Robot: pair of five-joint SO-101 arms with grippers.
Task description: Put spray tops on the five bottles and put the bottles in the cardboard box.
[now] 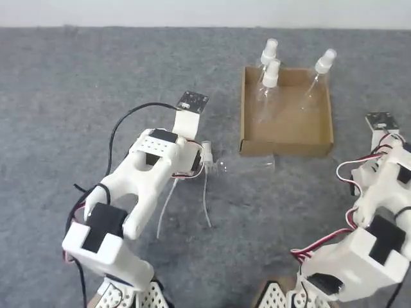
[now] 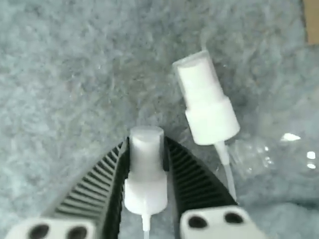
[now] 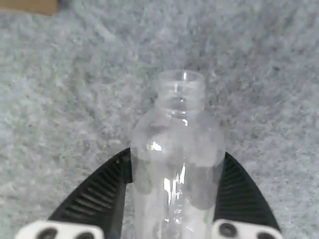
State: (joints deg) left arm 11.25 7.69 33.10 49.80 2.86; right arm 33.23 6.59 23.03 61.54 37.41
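Observation:
My left gripper (image 2: pixel 145 144) is shut on a white spray top (image 2: pixel 145 172), held low over the grey carpet left of the box. A second spray top (image 2: pixel 207 107) lies loose just beyond it, its dip tube (image 1: pixel 207 199) trailing toward the table's front. Beside that, a clear uncapped bottle (image 1: pixel 247 165) lies on its side in front of the cardboard box (image 1: pixel 286 146). Three bottles with spray tops (image 1: pixel 271 74) stand in the box. My right gripper (image 3: pixel 176 157) is part open around another clear bottle (image 3: pixel 177 149) whose neck (image 3: pixel 182 87) has no top.
The left arm (image 1: pixel 138 186) stretches over the carpet's left middle; the right arm (image 1: pixel 379 212) stands at the right edge. A corner of the box (image 3: pixel 30 6) shows beyond the bottle between the right gripper's jaws. Bare carpet (image 1: pixel 83 83) lies at the far left.

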